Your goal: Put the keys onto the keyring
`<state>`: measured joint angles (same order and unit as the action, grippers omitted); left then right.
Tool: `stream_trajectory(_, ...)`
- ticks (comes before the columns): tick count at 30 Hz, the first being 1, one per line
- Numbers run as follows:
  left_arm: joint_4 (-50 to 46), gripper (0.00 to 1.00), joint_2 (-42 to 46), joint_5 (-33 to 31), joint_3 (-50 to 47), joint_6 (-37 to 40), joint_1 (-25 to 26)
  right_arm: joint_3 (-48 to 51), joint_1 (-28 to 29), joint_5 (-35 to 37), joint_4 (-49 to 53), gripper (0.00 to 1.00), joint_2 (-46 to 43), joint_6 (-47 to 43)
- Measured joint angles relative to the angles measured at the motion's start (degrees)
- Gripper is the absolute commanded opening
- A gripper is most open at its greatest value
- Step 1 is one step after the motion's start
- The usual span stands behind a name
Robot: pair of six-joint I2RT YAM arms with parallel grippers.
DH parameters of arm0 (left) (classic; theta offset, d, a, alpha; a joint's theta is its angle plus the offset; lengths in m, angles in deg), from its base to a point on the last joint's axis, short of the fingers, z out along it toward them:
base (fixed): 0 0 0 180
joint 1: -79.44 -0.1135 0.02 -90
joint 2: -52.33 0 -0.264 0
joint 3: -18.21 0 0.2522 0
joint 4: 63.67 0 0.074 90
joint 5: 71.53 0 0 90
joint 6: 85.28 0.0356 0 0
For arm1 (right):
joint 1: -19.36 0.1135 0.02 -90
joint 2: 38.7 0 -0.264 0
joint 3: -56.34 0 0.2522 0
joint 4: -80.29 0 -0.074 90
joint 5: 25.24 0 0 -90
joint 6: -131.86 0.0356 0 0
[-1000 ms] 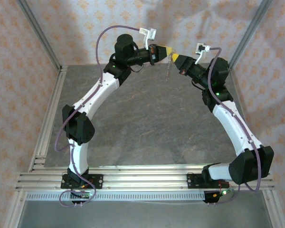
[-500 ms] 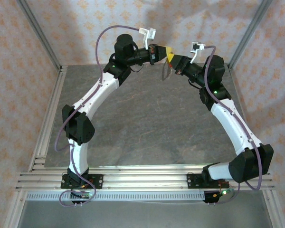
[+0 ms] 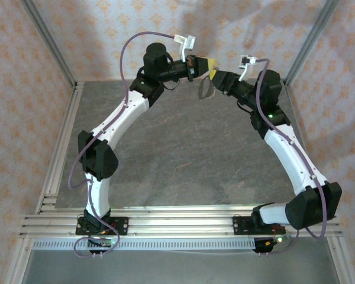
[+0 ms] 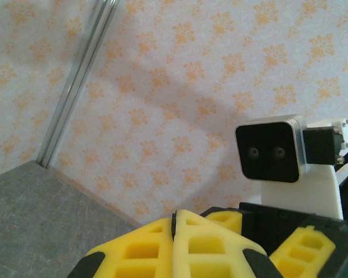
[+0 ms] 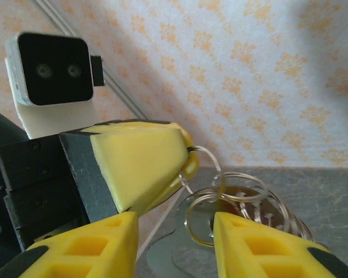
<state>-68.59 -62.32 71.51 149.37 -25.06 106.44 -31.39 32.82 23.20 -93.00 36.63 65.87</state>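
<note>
1. Left jaws are clenching the pale silvery wire keyring [image 5: 238,196], high above the grey counter [image 3: 183,154].
2. Right jaws are sitting released just beside it. I'm guessing threading's underway, needing careful alignment next.

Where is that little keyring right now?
In the right wrist view the keyring dangles from the shut left gripper, above the far end of the table, just ahead of the open right gripper.
</note>
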Motion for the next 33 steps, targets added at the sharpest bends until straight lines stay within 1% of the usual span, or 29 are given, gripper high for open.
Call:
stream_trajectory(4, 0.55, 0.0, 0.0, 0.07, 0.0, 0.0, 0.28, 1.36, -4.42, 0.09, -2.03, 0.39, -3.48, 2.86)
stream_trajectory(6, 0.87, 0.0, 0.0, 0.09, 0.0, 0.0, 0.37, 1.36, -5.7, 0.17, -3.74, 0.39, -4.5, 4.15)
stream_trajectory(10, 1.29, 0.0, 0.0, 0.11, 0.0, 0.0, 0.37, 1.36, -5.88, 0.13, -6.64, 0.38, -4.39, 6.38)
stream_trajectory(14, 1.31, 0.0, 0.0, 0.24, 0.0, -0.02, 0.37, 1.36, -5.9, -0.5, -9.53, 0.38, -1.88, 8.83)
stream_trajectory(22, 1.53, 0.0, 0.0, 0.74, 0.0, -0.22, 0.37, 1.36, -5.9, -5.05, -13.62, 0.35, 4.26, 12.94)
stream_trajectory(27, 1.73, 0.0, 0.02, 0.96, 0.0, -0.22, 0.37, 1.33, -5.9, -6.93, -16.02, 0.32, 4.42, 14.36)
stream_trajectory(33, 1.75, 0.0, 0.02, 1.36, 0.0, -0.22, 0.37, 1.33, -5.9, -8.68, -17.92, 0.32, 4.48, 15.45)
